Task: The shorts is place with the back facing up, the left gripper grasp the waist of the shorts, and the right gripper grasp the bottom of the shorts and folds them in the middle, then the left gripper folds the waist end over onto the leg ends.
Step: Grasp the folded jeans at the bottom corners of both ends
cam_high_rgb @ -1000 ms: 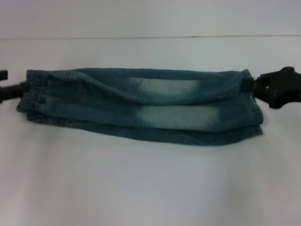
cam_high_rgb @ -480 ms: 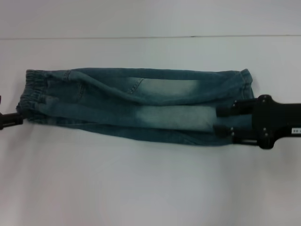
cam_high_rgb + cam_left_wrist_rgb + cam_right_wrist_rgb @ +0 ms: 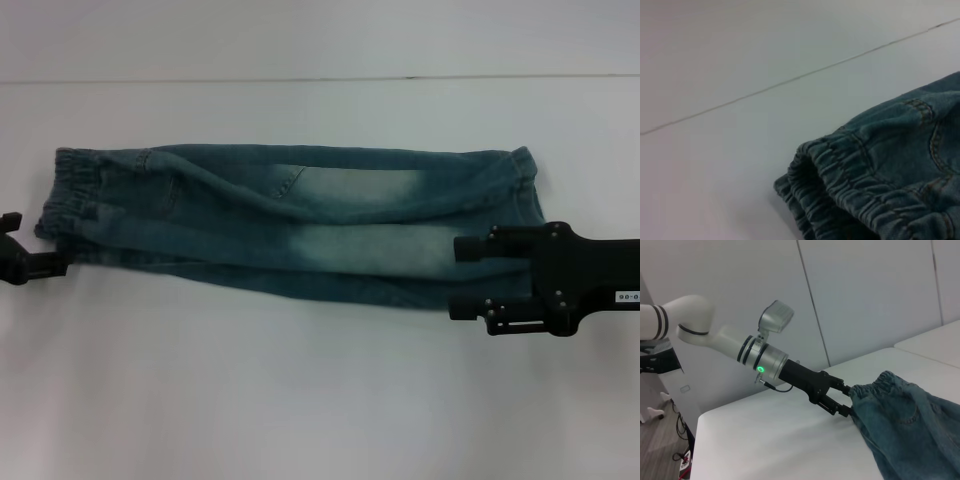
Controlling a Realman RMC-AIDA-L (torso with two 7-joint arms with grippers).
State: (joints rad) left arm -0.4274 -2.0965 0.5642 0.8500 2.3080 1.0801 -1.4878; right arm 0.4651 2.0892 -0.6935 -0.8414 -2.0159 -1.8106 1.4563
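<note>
The blue denim shorts (image 3: 300, 225) lie folded lengthwise on the white table (image 3: 300, 400). The elastic waist (image 3: 70, 190) is at the left and the leg ends (image 3: 520, 190) are at the right. My left gripper (image 3: 40, 264) sits at the near corner of the waist. In the right wrist view the left gripper (image 3: 844, 401) has its fingers apart, with the tips at the waist (image 3: 880, 385) edge. My right gripper (image 3: 462, 278) is open over the near part of the leg ends, one finger (image 3: 470, 246) above the cloth. The left wrist view shows the waist (image 3: 840, 175) close up.
A seam (image 3: 320, 78) crosses the table behind the shorts. Bare white tabletop lies in front of the shorts. In the right wrist view, the table's far edge (image 3: 740, 405) and a wall with floor beyond it are visible.
Both grippers were at the two ends of the shorts before. The right one now reaches in over the leg ends, and the left one has edged toward the waist corner.
</note>
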